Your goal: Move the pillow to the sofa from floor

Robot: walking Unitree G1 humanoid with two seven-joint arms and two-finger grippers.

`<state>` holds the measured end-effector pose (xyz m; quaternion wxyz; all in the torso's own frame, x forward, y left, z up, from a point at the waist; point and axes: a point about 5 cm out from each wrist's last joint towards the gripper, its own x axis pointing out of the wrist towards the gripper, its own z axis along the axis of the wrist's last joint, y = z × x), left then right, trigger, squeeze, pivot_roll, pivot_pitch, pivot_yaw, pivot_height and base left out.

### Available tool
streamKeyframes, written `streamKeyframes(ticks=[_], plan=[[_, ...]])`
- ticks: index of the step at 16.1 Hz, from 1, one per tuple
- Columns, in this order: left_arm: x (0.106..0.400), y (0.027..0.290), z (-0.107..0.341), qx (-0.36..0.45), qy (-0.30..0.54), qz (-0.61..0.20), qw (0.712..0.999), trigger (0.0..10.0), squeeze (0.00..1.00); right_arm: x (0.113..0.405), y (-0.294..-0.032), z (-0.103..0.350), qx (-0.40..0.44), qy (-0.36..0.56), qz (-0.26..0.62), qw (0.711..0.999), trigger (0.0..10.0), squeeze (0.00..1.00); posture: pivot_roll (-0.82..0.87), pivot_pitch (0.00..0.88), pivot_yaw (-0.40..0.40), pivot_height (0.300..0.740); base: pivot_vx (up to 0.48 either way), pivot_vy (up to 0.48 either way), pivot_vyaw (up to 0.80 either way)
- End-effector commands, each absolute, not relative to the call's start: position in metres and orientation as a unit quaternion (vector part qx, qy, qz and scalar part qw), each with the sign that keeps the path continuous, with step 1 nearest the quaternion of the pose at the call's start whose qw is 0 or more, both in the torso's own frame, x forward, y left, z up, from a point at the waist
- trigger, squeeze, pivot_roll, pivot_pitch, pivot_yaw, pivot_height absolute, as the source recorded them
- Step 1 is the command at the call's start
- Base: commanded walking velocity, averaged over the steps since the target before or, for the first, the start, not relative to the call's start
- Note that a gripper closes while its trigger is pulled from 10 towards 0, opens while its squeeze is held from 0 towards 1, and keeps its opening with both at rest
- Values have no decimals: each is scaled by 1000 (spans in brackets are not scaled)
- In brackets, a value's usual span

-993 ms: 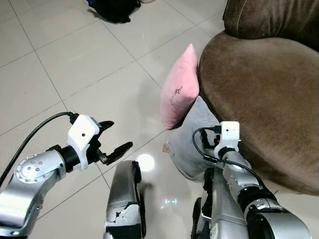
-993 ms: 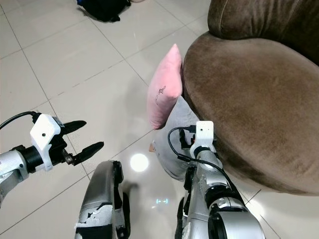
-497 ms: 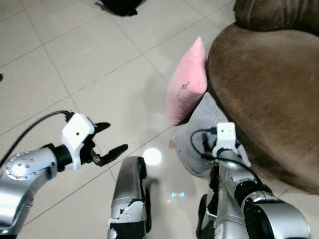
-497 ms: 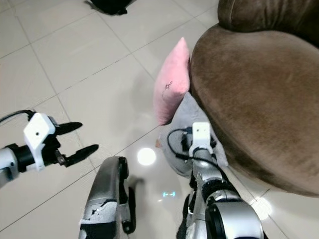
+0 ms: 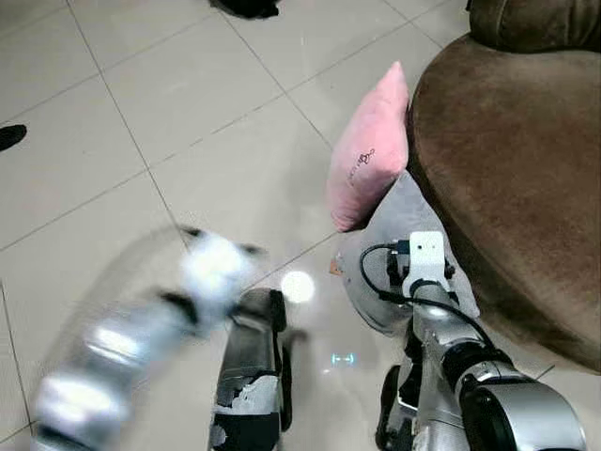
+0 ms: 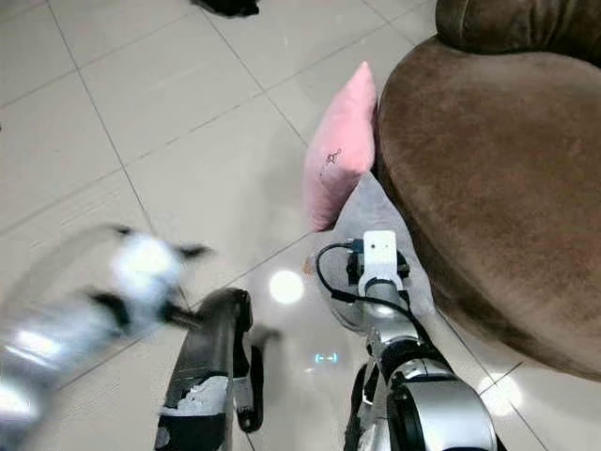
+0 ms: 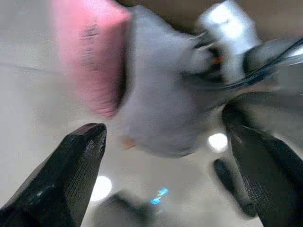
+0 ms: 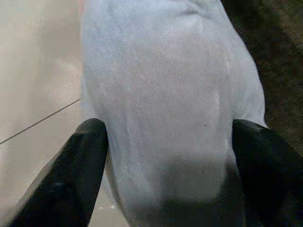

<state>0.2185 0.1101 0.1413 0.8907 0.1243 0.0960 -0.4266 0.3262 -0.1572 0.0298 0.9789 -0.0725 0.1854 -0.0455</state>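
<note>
A pink pillow (image 5: 369, 155) stands on edge on the tiled floor, leaning against the brown sofa (image 5: 512, 178). A grey pillow (image 5: 374, 268) lies on the floor below it, against the sofa's side. My right gripper (image 8: 169, 127) hangs just over the grey pillow, open, with a finger at each side of it. In the eye views its white wrist block (image 5: 427, 254) covers the fingers. My left gripper (image 5: 221, 258) is a blur over the floor left of the pillows. In its wrist view it is open (image 7: 165, 132), facing both pillows.
A black object (image 5: 246, 7) lies on the floor at the far top, and a dark item (image 5: 9, 136) sits at the left edge. My own legs (image 5: 249, 366) stand below. The sofa's back cushion (image 5: 535, 19) rises at the top right. Open tiles spread to the left.
The whole picture has shifted, so the camera moved. My left arm, sharp before, is now smeared by fast motion. The right gripper stays over the grey pillow.
</note>
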Motion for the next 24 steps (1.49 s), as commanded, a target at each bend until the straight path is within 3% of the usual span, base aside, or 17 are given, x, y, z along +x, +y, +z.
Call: streamKeyframes(ticks=[1,2,4,5,7,8,9,10,11,12,13,14,16,17,18,24], plan=[[212,102,139,141,104,-419,891,10000,0,315,-153,16,-71,212,-37,974,0,0,520,381,132,566,0,0,0],[206,80,136,137,102,-424,889,10000,0,315,-153,16,-70,211,-38,974,0,0,520,384,131,566,0,0,0],[187,-4,134,125,100,-436,886,10000,0,315,-153,15,-72,211,-38,974,0,0,517,382,131,566,0,0,0],[183,-17,135,124,99,-437,885,10000,0,314,-153,15,-72,211,-38,974,0,0,517,382,131,566,0,0,0],[162,-101,148,129,90,-419,894,10000,0,314,-150,15,-67,211,-27,975,0,0,499,372,122,566,0,0,0],[180,-111,140,184,75,-260,945,10000,0,314,-147,15,-71,210,-18,975,0,0,478,355,88,566,0,0,0],[184,-109,137,199,77,-223,951,10000,0,315,-147,15,-71,210,-17,975,0,0,473,352,81,566,0,0,0],[188,-112,134,168,90,-176,966,10000,0,315,-145,16,-76,209,-9,975,0,0,456,343,56,566,0,0,0],[188,-120,134,129,100,-179,970,10000,0,316,-145,16,-79,209,-3,975,0,0,443,338,36,566,0,0,0],[237,-37,158,80,113,-187,973,10000,0,317,-144,17,-81,207,0,975,0,0,431,331,18,566,0,0,0],[247,83,220,77,31,-235,968,10000,0,319,-145,19,-84,203,5,975,0,0,423,328,7,566,0,0,0],[243,92,232,119,-4,-286,951,10000,0,320,-146,21,-88,200,6,976,0,0,412,329,-3,566,0,0,0],[239,72,232,94,-28,-320,942,10000,0,322,-148,23,-89,197,5,976,0,0,409,330,-4,566,0,0,0],[262,126,206,79,24,-325,942,10000,0,322,-149,23,-90,197,5,976,0,0,405,328,-6,566,0,0,0],[264,231,192,56,59,-319,944,10000,0,321,-149,22,-90,197,5,976,0,0,396,315,-13,566,0,0,0],[252,230,184,74,80,-411,905,10000,0,320,-150,21,-93,198,10,976,0,0,387,317,-28,566,0,0,0]])
